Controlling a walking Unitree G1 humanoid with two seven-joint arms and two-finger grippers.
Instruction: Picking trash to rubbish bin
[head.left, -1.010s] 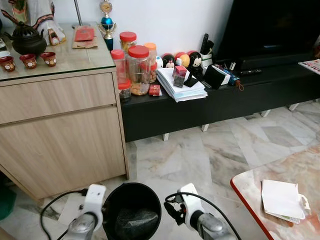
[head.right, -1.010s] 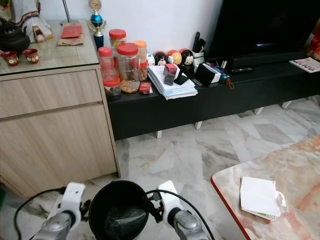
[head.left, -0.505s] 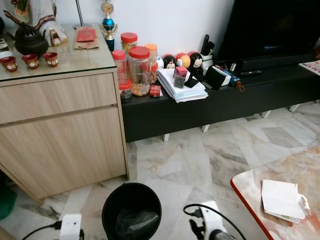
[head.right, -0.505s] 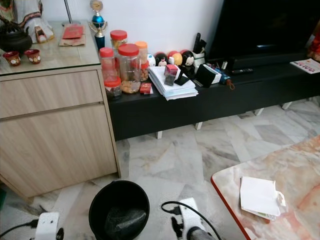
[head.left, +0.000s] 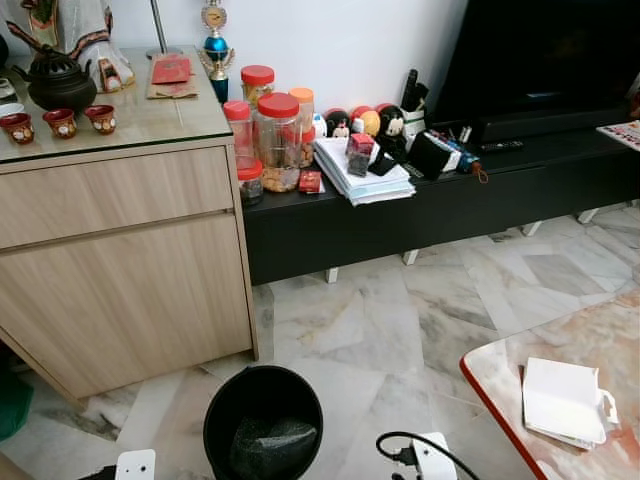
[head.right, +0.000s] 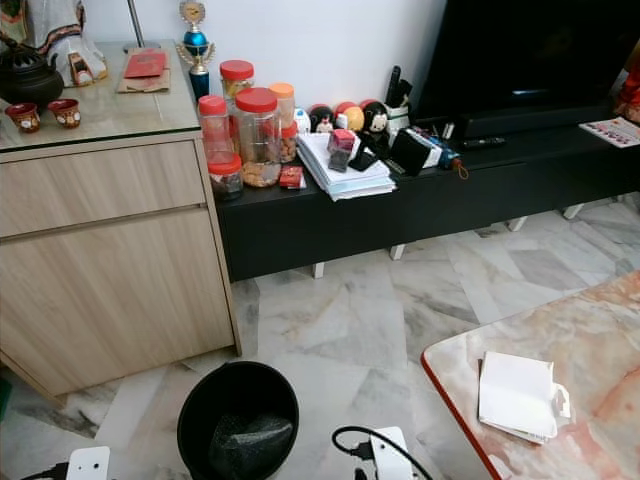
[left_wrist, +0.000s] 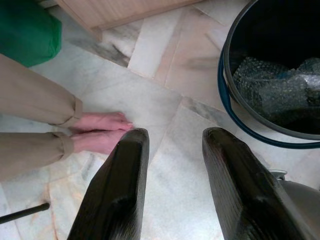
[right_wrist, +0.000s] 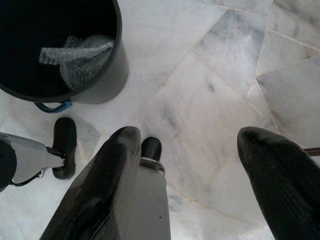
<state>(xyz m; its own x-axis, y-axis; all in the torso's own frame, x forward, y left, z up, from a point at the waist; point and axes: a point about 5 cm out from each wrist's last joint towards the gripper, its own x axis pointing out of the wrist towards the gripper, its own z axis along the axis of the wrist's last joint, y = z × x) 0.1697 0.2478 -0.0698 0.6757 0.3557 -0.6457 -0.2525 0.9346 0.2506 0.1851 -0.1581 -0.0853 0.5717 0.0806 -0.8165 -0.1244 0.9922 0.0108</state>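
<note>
Green object (left_wrist: 27, 30) cut by frame edge; person's feet (left_wrist: 100, 132) partly hidden behind left gripper (left_wrist: 172, 150).

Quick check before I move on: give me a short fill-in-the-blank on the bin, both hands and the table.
1. The crumpled bubble wrap lies inside the black ____.
2. Both the left hand and the right hand have their fingers ____ and hold nothing.
3. The white folded paper lies on the marble table with the ____ edge.
4. The bin stands on the floor in front of the ____ cabinet.

Missing words: bin; open; red; wooden
</note>
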